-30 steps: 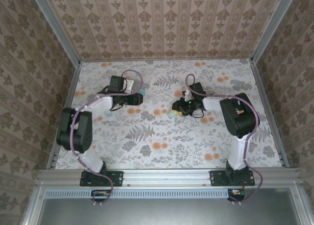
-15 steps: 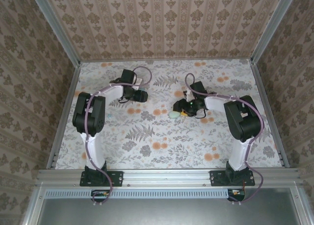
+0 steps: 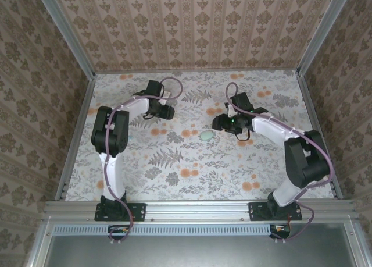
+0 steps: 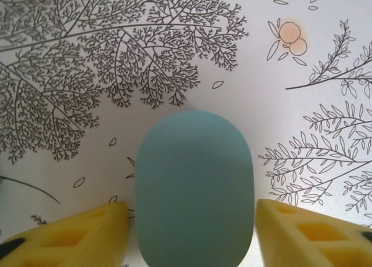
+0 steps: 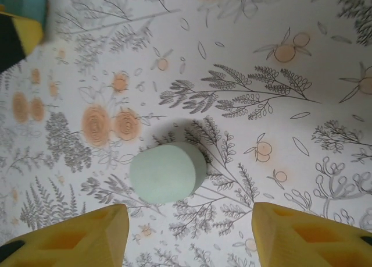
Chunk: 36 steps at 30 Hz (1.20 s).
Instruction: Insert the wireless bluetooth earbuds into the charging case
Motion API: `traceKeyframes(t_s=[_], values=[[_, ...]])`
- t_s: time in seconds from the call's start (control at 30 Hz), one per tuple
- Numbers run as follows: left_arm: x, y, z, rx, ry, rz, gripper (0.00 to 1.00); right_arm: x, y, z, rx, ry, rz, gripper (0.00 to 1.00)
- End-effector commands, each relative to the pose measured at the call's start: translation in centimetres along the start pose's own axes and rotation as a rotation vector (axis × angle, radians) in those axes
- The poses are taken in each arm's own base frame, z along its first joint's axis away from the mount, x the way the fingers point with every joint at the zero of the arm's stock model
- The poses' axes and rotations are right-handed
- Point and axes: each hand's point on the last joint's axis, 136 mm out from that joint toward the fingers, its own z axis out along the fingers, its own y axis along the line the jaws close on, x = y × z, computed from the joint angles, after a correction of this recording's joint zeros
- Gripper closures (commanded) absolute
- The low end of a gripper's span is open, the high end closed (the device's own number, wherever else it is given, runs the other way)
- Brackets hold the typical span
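The left gripper point(image 4: 189, 220) is over the far-left part of the counter point(image 3: 192, 180). Its jaws are part-open and straddle the teal case point(image 4: 193, 180), with a sliver of gap on each flank, so nothing is clamped. The right gripper point(image 5: 190, 217) hangs near the middle of the counter with its jaws wide. The mint-green case point(image 5: 168, 172) lies flat just ahead of its yellow fingers point(image 5: 70, 238), untouched. Both cases look shut, and the earbuds are too small to place with any confidence.

Each case is a smooth, rounded pebble, probably a light, hard plastic shell. It will likely be slippery and could squirt out of a pinch made near its domed ends. The safer hold seems to be square across the long, straighter flanks, low down, leaving the lid seam free. The earbuds should be nearly weightless and quick to roll or flick away, so they call for a gentle, centred pinch.
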Motion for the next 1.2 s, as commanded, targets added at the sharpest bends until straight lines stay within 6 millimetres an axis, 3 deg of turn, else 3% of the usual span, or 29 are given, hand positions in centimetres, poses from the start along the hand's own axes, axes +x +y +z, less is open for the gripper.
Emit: traceKeyframes(t_s=[0.0,0.2,0.33,0.47,0.57,0.83,1.17], values=[[0.0,-1.4,1.4,0.043,-0.001,0.058,0.48,-0.4,0.4,-2.4,0.033,-0.047,-0.041,0.41],[0.3,-2.6,0.6,0.062,-0.042,0.155,0.66,-1.6,2.5,-5.1,-0.028,-0.107,-0.059,0.41],[0.8,-5.3,-1.4,0.138,-0.101,0.278,0.73,-1.7,4.7,-5.6,-0.138,-0.09,-0.039,0.4],[2.1,-9.0,-4.5,0.252,-0.164,0.409,0.73,-1.3,7.1,-5.5,-0.281,-0.042,0.0,0.4],[3.6,-13.0,-7.3,0.392,-0.193,0.475,0.73,-0.7,8.6,-5.5,-0.376,-0.006,0.021,0.4],[6.6,-19.0,-13.6,0.605,-0.256,0.548,0.74,2.5,11.4,-5.5,-0.416,0.078,-0.018,0.39],[7.1,-22.2,-18.8,0.724,-0.319,0.593,0.74,4.8,13.0,-6.2,-0.419,0.116,-0.047,0.37]])
